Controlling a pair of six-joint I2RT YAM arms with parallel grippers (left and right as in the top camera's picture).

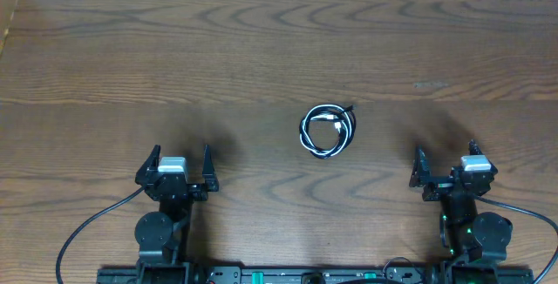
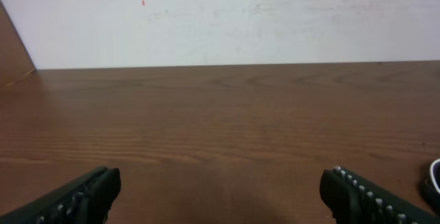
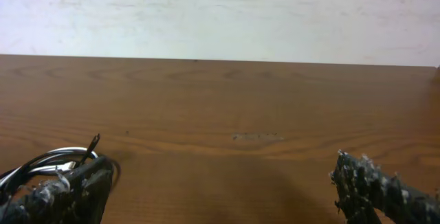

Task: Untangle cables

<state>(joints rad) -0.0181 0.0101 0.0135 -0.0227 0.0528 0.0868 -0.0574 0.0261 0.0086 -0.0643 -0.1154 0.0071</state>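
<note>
1. Overhead, the jaws of both arms are spread wide and hold nothing. The left gripper and right gripper wait at the near edge of the brown wood-grain table. The thin black cord and thin white cord lie wound together as one small flat coil mid-table. It sits between the arms, somewhat nearer the right one and well apart from both. A small black plug end pokes out at the coil's far right.

2. In the left wrist view, the two ribbed black fingers sit at the lower corners with bare wood between them. Only a sliver of the coil shows at the right edge. A pale wall rises behind the table.

3. In the right wrist view, the fingers are likewise far apart and empty. The coil lies just past the finger on the picture's left, with the black plug tip standing up from it.

4. The cords look light, limp and thin, so they would likely slide across the wood and drag each other rather than resist. A single strand lying flat would be hard to pinch. The better holds seem to be the protruding black plug end for one gripper and the opposite side of the loop for the other, so the two can pull apart. Pulling hard could tighten the tangle.
</note>
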